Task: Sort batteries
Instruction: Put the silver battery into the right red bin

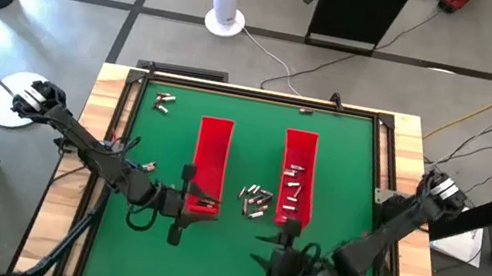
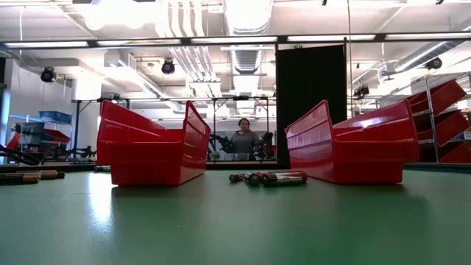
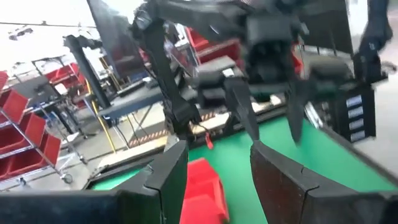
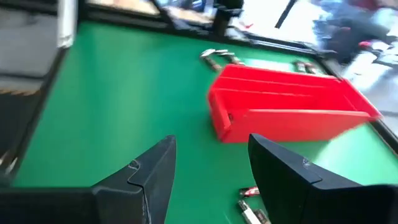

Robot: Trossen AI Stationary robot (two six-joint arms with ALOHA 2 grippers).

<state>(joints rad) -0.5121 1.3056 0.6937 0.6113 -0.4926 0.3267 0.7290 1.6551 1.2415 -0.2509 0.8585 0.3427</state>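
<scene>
- On the green table top [image 1: 343,165] with its wooden rim stand two long red plastic trays, side by side and well apart; the left red tray [image 1: 210,157] and the right red tray [image 1: 297,172] both run from the far side toward the near side
- Between the trays, close to the near end of the right one, lies a little heap of small silvery metal batteries [image 1: 255,198]; a few more batteries [image 1: 293,189] lie inside the right tray; another small group [image 1: 165,101] sits near the far left edge of the table, and one [image 1: 304,112] lies by the far edge
- At the near end of the left tray hangs the left gripper [image 1: 197,203]; its two dark fingers [image 3: 171,177] stand spread apart with nothing between them
- Just past the near end of the right tray hangs the right gripper [image 1: 286,237]; its fingers [image 4: 152,171] are also spread and hold nothing; a few batteries [image 4: 250,205] lie on the green just ahead of them
- Wide green with a few batteries on it lies left of the left tray, and wide bare green right of the right tray; the near strip of the table is bare too
- Far behind the table, a person [image 2: 243,138] sits in the room
</scene>
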